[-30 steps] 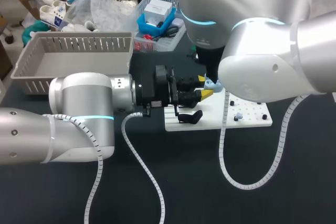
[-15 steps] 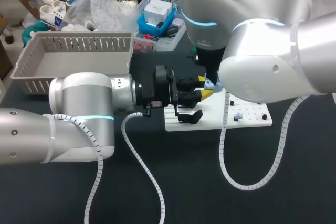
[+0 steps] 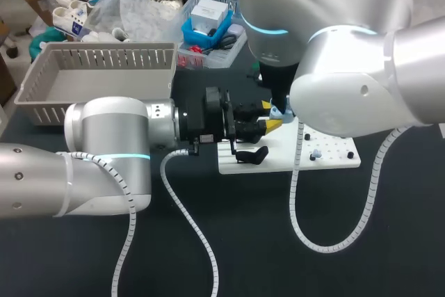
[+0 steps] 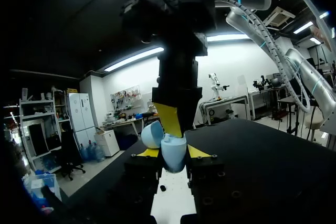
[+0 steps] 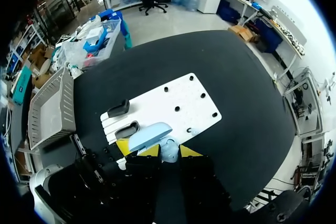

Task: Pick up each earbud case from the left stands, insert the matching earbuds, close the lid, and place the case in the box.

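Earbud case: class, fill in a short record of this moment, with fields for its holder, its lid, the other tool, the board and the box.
case: light blue earbud case, held in the air
holder: left tool, shut on it from two sides
lid: lid open, tilted back
other tool: right tool directly above the open case, pointing down at it
board: white board on the table, two black stands at one end
box: grey slatted box, apart from both tools
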You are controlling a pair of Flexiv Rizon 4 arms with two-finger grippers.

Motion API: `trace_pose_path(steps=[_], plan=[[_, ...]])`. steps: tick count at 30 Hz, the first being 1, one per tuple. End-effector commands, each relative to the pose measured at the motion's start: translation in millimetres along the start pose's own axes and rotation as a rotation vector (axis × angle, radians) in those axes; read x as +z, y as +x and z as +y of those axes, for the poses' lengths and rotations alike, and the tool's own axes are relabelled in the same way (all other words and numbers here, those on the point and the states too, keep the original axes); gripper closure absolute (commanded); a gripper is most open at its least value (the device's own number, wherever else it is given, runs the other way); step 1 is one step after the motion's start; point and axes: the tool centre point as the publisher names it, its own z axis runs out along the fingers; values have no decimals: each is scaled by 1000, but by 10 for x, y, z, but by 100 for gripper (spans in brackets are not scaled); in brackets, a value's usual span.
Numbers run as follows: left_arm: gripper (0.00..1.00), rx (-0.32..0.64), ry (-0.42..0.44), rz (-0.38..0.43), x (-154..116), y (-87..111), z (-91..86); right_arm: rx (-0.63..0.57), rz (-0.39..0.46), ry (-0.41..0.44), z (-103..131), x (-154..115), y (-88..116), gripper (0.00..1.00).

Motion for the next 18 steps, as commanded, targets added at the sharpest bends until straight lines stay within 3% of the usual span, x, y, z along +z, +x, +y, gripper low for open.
trace_pose_path(steps=[1, 6, 11, 18], plan=[[100, 2, -4, -3, 12, -13, -2, 1, 2, -2, 4, 19, 14, 84], [100, 2, -4, -3, 12, -13, -2, 0, 2, -1, 1, 11, 19, 80], [100, 2, -4, -3, 12, -13, -2, 4, 1, 0, -2, -2, 24, 69], [100, 2, -4, -3, 12, -13, -2, 2, -3, -5, -14, -28, 38, 69]])
